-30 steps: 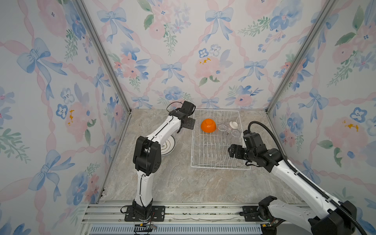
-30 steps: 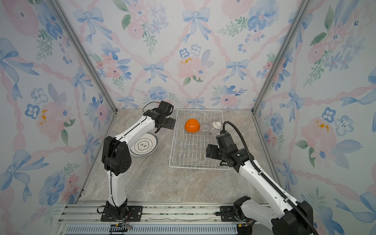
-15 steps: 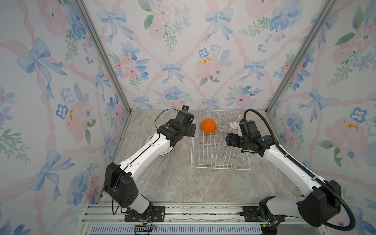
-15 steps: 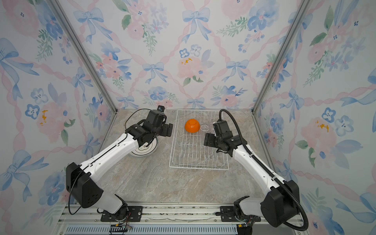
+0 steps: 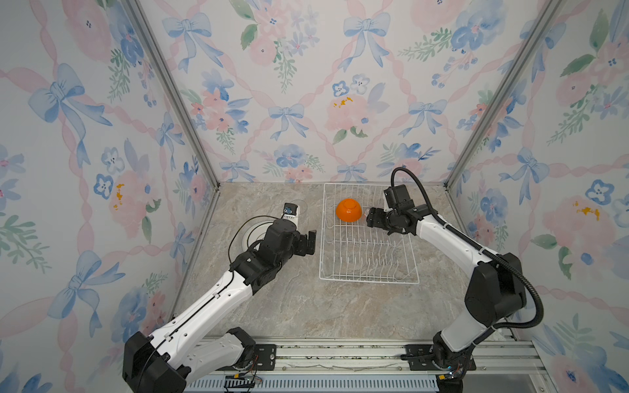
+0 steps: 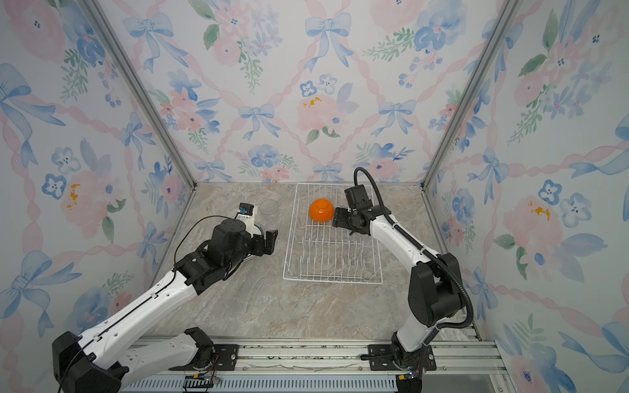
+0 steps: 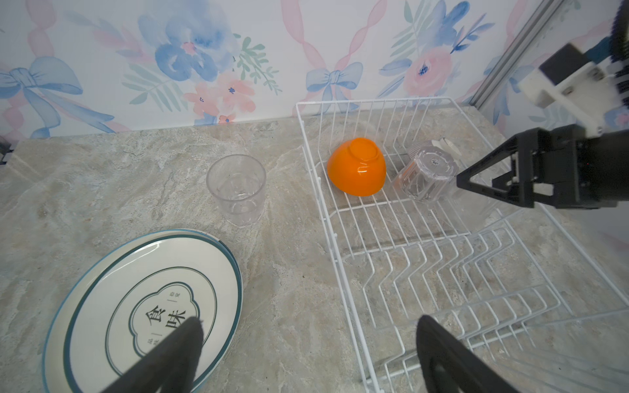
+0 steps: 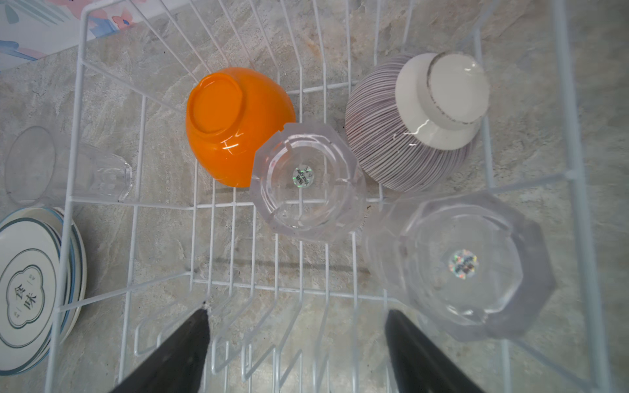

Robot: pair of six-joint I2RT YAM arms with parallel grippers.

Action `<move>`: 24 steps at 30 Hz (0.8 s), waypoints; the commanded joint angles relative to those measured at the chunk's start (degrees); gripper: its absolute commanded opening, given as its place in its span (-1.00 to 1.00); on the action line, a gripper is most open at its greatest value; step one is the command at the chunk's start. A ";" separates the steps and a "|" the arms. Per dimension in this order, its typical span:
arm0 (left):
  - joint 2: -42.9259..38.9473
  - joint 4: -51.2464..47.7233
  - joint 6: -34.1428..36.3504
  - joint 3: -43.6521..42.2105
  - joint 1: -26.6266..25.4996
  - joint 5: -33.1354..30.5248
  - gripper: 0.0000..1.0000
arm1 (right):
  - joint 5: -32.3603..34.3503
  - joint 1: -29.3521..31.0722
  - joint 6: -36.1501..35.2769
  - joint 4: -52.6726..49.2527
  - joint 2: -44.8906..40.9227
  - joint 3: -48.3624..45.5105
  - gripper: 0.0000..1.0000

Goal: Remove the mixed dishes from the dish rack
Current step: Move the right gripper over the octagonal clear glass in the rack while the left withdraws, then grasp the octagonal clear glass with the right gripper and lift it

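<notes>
Roughly half done, by my reading. The near half of the dish rack [image 5: 369,281] shows only bare plate prongs [image 7: 452,272]; left of the rack, the stack of white plates [image 7: 136,285] lies flat on the tabletop [image 5: 306,306], so the plates look finished. The left hand [image 5: 309,243] hovers between that stack and the rack's left wall, jaws spread wide and holding nothing. Farther back, left of the rack, a clear tumbler [image 7: 236,189] stands upright on the tabletop; that counts as unloaded too.

Four dishes are left, all mouth-down at the rack's far end: the orange bowl [image 5: 348,210], tilted, nearest the rack's left wall; a faceted tumbler [image 8: 306,183] touching it; a striped bowl [image 8: 415,122] beyond that; a second faceted tumbler [image 8: 466,265] toward the rack's right wall. The right hand [image 8: 297,314] hangs above the rack just short of the tumblers, jaws apart and empty; one of them is probably its next pick.
</notes>
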 commanded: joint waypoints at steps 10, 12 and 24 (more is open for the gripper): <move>-11.17 5.85 -1.33 -5.73 -0.08 -1.63 0.96 | 7.31 1.96 -4.42 0.44 7.83 6.74 0.67; -11.64 5.84 -1.50 -5.86 -0.12 -1.98 0.96 | 6.86 1.97 -5.26 1.77 8.44 6.64 0.67; -9.79 5.93 -2.08 -5.64 -0.08 -2.13 0.96 | 7.36 1.97 -7.09 3.98 13.96 9.87 0.61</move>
